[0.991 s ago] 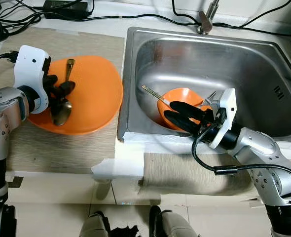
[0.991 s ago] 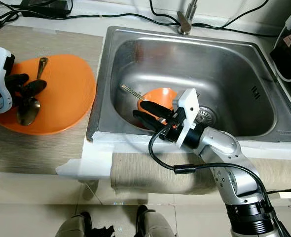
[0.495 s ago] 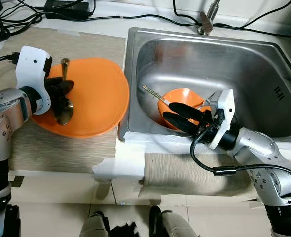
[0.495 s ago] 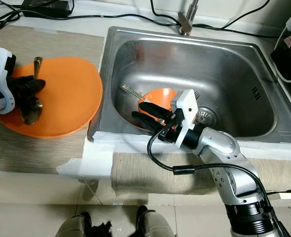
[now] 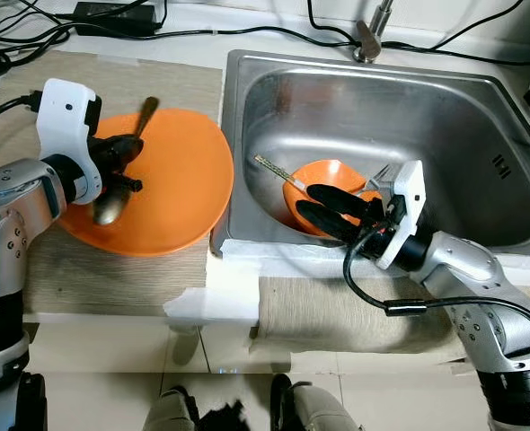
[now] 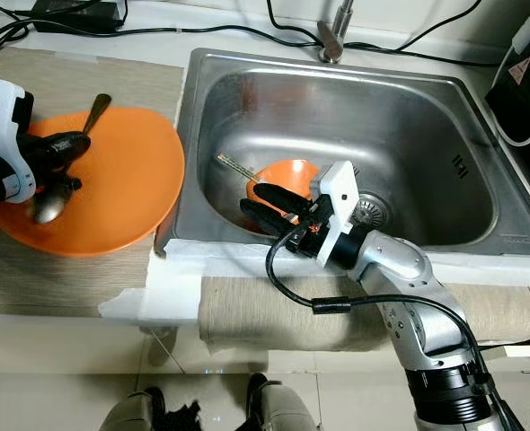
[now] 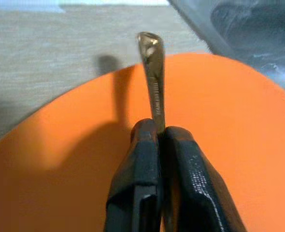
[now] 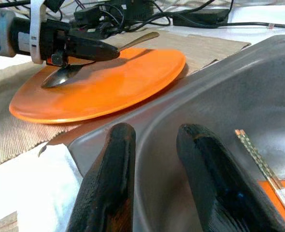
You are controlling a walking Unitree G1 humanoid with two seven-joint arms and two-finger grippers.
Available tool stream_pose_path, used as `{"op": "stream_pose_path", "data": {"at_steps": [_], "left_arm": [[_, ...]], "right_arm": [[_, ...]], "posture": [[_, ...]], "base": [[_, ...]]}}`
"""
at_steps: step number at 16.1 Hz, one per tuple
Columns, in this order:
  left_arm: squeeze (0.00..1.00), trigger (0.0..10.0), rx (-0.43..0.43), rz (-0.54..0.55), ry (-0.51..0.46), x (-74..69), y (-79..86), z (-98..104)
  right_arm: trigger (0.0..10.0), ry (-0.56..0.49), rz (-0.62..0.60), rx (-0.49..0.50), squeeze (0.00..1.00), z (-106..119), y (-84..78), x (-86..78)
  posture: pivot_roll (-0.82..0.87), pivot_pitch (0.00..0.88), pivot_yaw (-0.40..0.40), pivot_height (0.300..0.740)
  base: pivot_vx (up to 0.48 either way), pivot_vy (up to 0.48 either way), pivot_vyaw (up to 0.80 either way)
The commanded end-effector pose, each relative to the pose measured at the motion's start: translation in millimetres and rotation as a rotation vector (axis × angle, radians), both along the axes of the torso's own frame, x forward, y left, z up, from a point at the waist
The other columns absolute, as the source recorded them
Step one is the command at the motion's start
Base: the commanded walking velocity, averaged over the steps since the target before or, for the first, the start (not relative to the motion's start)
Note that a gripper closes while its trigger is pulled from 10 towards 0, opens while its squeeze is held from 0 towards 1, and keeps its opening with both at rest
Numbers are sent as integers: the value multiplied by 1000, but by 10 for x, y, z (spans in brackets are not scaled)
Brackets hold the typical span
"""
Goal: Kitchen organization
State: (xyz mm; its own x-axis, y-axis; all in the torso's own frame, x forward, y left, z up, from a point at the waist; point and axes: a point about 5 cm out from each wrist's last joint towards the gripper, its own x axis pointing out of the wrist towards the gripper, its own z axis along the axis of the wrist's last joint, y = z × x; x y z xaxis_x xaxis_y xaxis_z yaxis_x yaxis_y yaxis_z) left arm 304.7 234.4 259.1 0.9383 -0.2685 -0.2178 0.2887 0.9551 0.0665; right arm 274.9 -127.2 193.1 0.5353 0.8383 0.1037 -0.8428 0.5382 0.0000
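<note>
A wood-grain counter (image 5: 157, 76) runs beside a steel sink (image 5: 409, 108), with black cables (image 5: 202, 31) trailing along the wall behind and a grey cloth (image 5: 337, 314) draped over the front edge.

On the counter just left of the sink lies an orange plate (image 5: 180, 193). The left gripper (image 5: 126, 154) hovers over the plate's left part, its fingers pressed together on the handle of a metal spoon (image 5: 110, 208). The spoon is shiny and bronze-tinted; its bowl hangs low over the plate, tilted, and its handle tip sticks up past the fingers toward the back. The left arm reaches in from the left edge, its white wrist housing beside the plate.

In the sink sits an orange bowl (image 5: 323, 172) with a pair of chopsticks (image 5: 274, 168) leaning out over its rim. The right gripper (image 5: 323, 205) rests over the bowl's near side, fingers spread apart and holding nothing. The right arm bends up from below, forearm crossing the sink's front edge.
</note>
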Motion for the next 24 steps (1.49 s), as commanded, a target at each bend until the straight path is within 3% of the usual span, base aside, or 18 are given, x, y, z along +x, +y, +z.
{"op": "stream_pose_path", "data": {"at_steps": [1, 5, 8, 9, 10, 11, 14, 17, 20, 21, 22, 24], "left_arm": [[0, 0, -12, -20, -26, -29, -23, 62], [0, 0, -47, -82, -53, -62, -101, 112], [0, 0, -167, -240, -71, -147, -328, 145], [0, 0, -180, -285, -68, -174, -409, 125], [0, 0, -192, -391, -54, -248, -612, 68], [0, 0, -197, -445, -49, -293, -714, 47], [0, 0, -228, -525, -52, -360, -856, 45], [0, 0, -264, -558, -57, -388, -896, 64], [0, 0, -353, -668, -73, -481, -997, 120], [0, 0, -366, -712, -76, -525, -1044, 121], [0, 0, -373, -759, -71, -573, -1082, 118], [0, 0, -374, -793, -63, -616, -1115, 104]], "right_arm": [[10000, -4, -28, 20, 0, 47, -54, 35], [10000, -3, -33, 36, 0, 66, -58, 54], [10000, 35, -57, 175, 0, 161, -37, 104], [10000, 61, -50, 243, 1000, 197, -18, 111], [10000, 108, -13, 370, 1000, 256, 42, 97], [10000, 127, 2, 417, 1000, 272, 74, 86], [10000, 144, 33, 464, 1000, 293, 138, 62], [10000, 154, 55, 490, 1000, 322, 166, 45], [10000, 197, 78, 538, 1000, 371, 190, 54], [10000, 215, 82, 555, 863, 379, 204, 55], [10000, 231, 91, 574, 0, 388, 219, 55], [10000, 242, 105, 575, 0, 389, 242, 48]], "posture": [[-106, 179, -110, 740], [-105, 179, -111, 740], [-103, 179, -111, 740], [-102, 181, -112, 740], [-101, 180, -113, 740], [-101, 180, -113, 740], [-98, 182, -115, 740], [-100, 184, -115, 740], [-100, 183, -112, 740], [-101, 184, -111, 740], [-101, 184, -112, 740], [-102, 185, -111, 740]], "base": [[0, 0, 0], [0, 0, 0], [0, 0, 0], [0, 0, 0], [0, 0, 0], [0, 0, 0], [0, 0, 0], [0, 0, 0], [0, 0, 0], [0, 0, 0], [0, 0, 0], [0, 0, 0]]}}
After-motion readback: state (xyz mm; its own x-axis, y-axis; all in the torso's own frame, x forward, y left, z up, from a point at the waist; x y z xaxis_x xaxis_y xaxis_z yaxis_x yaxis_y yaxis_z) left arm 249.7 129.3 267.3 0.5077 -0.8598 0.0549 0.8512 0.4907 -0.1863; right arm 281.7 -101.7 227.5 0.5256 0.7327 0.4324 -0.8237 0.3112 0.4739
